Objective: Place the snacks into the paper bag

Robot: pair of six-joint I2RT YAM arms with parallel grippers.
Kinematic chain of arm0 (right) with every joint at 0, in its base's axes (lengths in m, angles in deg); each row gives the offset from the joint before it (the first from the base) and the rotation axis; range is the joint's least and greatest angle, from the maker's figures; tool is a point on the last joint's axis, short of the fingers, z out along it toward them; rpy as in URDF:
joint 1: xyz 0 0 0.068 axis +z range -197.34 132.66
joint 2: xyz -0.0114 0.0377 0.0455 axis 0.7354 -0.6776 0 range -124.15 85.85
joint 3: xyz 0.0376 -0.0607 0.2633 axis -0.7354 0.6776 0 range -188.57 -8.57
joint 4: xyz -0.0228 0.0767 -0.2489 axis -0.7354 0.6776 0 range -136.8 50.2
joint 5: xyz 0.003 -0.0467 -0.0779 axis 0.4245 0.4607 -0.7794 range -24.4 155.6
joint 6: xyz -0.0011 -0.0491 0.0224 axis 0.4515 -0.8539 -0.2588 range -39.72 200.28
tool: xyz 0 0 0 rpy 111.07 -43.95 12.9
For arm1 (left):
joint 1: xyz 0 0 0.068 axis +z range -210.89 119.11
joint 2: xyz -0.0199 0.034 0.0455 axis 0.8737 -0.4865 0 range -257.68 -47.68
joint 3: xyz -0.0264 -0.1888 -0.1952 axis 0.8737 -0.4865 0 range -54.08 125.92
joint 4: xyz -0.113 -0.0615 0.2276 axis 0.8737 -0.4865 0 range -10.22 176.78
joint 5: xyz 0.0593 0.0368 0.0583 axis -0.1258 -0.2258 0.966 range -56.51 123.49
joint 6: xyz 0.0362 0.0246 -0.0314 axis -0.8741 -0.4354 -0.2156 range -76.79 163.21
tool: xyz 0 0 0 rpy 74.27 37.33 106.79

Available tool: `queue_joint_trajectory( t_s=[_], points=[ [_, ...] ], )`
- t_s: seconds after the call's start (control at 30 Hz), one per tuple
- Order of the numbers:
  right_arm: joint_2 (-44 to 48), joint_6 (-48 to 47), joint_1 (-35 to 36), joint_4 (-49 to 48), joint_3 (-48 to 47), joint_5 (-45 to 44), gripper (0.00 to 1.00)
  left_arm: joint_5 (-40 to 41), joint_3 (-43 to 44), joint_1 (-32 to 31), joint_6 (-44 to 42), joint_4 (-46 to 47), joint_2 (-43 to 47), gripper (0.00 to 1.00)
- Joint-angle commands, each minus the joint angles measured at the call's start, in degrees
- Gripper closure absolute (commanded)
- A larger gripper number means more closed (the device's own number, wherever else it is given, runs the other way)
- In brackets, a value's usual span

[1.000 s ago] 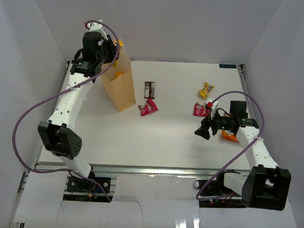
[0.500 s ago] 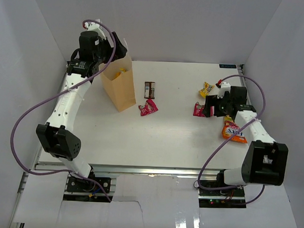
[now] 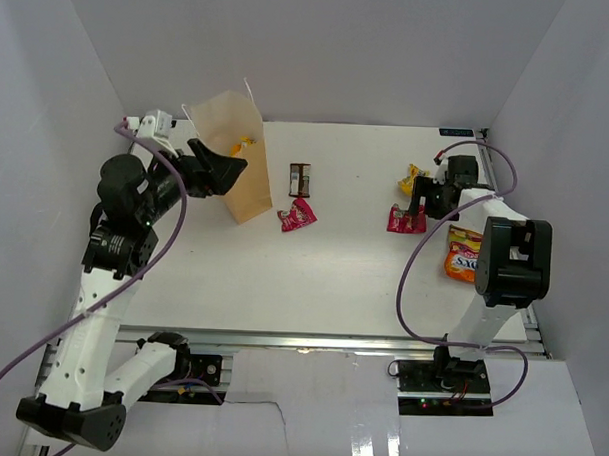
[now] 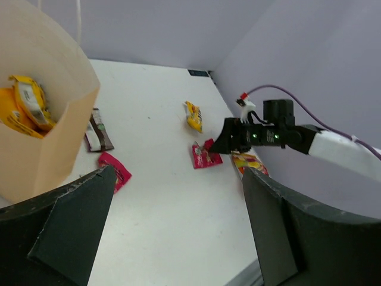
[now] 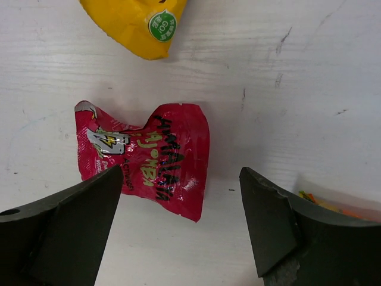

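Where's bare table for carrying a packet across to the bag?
Bare: the near half of the table, and the middle strip between pink packet and red packet. Crowded: far right, where yellow packet, red packet and orange bag cluster; also beside the paper bag.

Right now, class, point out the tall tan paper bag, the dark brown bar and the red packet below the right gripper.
paper bag point(image 3: 251, 189), top view, side wall
brown bar point(image 3: 301, 178), top view, middle
red packet point(image 5: 152, 158), right wrist view, middle

Left claw point(image 3: 231, 177) out of paper bag point(image 3: 252, 192)
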Motion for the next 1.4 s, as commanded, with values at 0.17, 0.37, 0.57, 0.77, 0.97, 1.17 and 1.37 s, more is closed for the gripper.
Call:
queue_joint_trajectory(
  t_s=[0.17, 0.37, 0.57, 0.77, 0.97, 1.17, 1.37],
  points=[
    [-3.31, 1.51, -0.19, -1.48, -0.94, 2.11, 0.2, -14.76, -14.37, 0.15, 9.65, 7.7, 5.92, 0.02],
    [-5.17, 2.74, -0.81, -1.75, -0.24, 5.62, 0.33, -17.93, -17.19, -1.96, 13.25, 11.04, 2.32, 0.02],
    [-4.46, 4.24, -3.26, -2.63, 1.96, 9.93, 0.6, -13.2, -20.26, -12.49, 14.66, 18.06, -4.0, 0.02],
    [-1.39, 2.4, -6.16, -4.65, 5.12, 18.17, 0.91, -11.08, -20.89, -21.03, 16.6, 26.85, -15.67, 0.02],
    [4.93, -6.92, -10.21, -7.37, 10.21, 42.5, 0.92, -9.05, -15.8, -24.46, 17.74, 27.92, -28.94, 0.02],
    [11.17, -8.16, -10.21, -7.73, 14.0, 52.02, 0.92, -12.57, -7.8, -27.53, 15.46, 28.1, -40.65, 0.02],
    [16.71, -4.91, -10.21, -7.73, 16.37, 58.43, 0.92, -14.24, -2.09, -28.86, 12.65, 28.53, -48.74, 0.02]
  ],
)
